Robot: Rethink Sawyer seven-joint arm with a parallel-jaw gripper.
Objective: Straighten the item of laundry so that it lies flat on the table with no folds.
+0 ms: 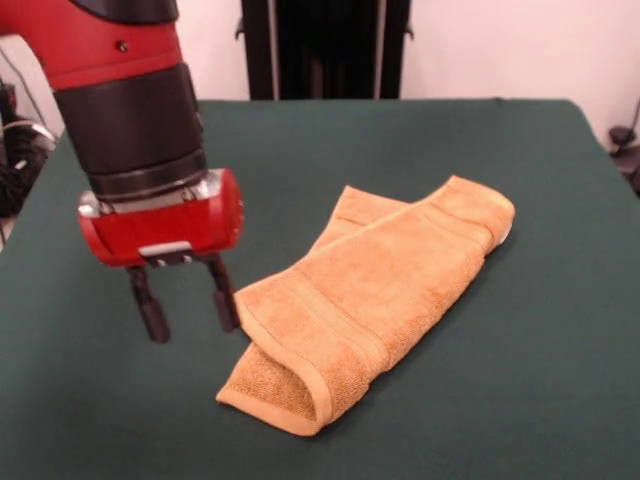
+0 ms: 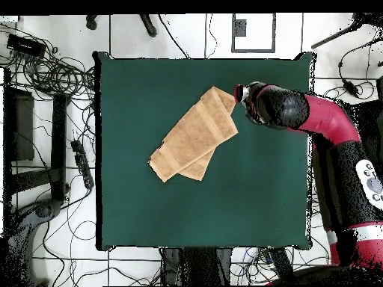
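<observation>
The orange-tan towel (image 1: pixel 380 290) lies folded over on itself in a long diagonal strip on the dark green table (image 1: pixel 120 420). Its near end is doubled over with a rolled fold. An under layer sticks out at the far side. My gripper (image 1: pixel 186 310) hangs just left of the towel's near end, fingers open and empty, tips well above the table surface. In the overhead view the towel (image 2: pixel 196 134) runs diagonally across the table's (image 2: pixel 149 209) middle, and the gripper (image 2: pixel 241 105) sits at its upper right end, under the arm.
The red and black arm (image 2: pixel 329 127) reaches in from the right side of the overhead view. Cables and stands (image 2: pixel 45 75) lie on the floor around the table. The pedestal's dark column (image 1: pixel 320 45) stands behind the table's far edge.
</observation>
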